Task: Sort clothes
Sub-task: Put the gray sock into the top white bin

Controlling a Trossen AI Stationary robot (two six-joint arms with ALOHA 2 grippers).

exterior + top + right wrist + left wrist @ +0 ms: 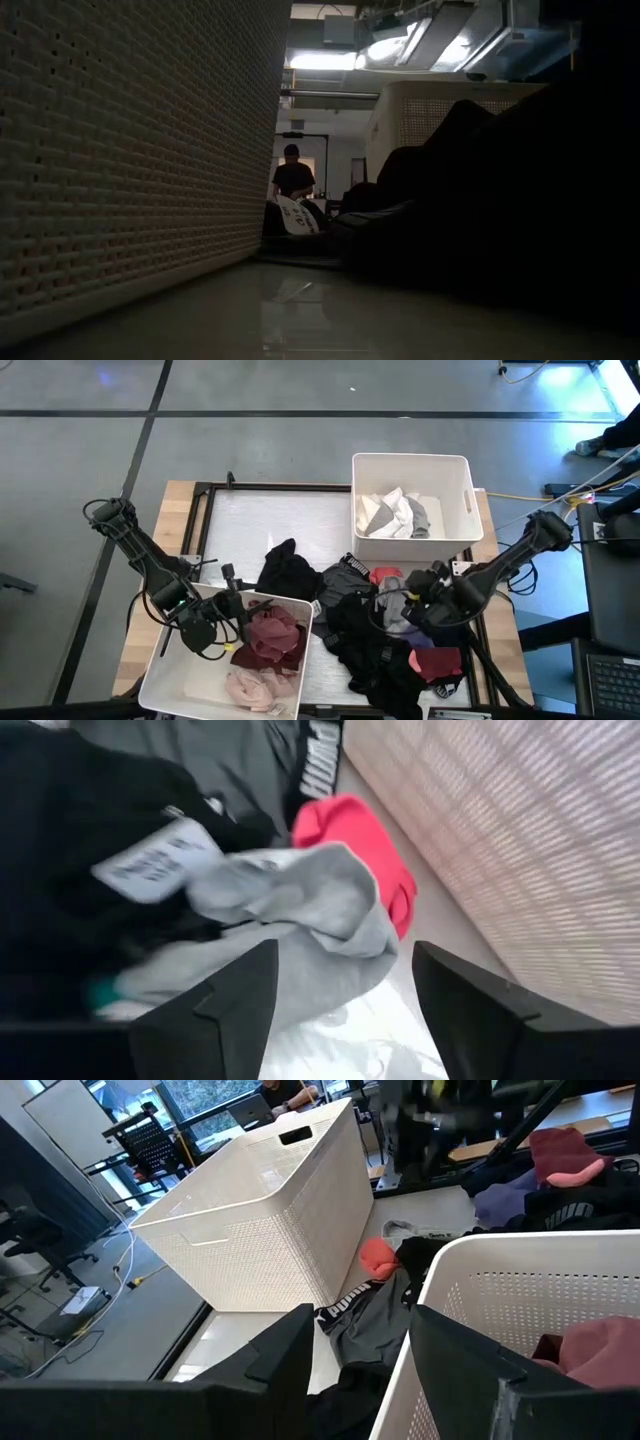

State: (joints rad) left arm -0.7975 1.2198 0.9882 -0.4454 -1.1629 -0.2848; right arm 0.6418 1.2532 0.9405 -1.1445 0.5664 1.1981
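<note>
A pile of clothes (400, 630) in black, grey, red, purple and maroon lies on the table's right half. A black garment (290, 570) lies apart at the middle. My right gripper (418, 595) is open over the pile, with a grey garment (300, 910) and a red one (360, 830) just past its fingers. My left gripper (235, 610) is open and empty at the far rim of the near-left white bin (160, 680), which holds maroon (275, 635) and pink (260, 685) garments. In the left wrist view its fingers (290, 1370) stand by that bin's corner (440, 1270). My right gripper stands open over the grey garment (330, 950), pointing slantwise down at the pile. I cannot tell whether its fingers touch the cloth.
A second white bin (460, 490) at the far right holds white and grey garments (395, 515). Bare table (250, 520) lies at the far left. The low view shows a bin wall (120, 150), the dark pile (480, 200) and a person (293, 175) far behind the table.
</note>
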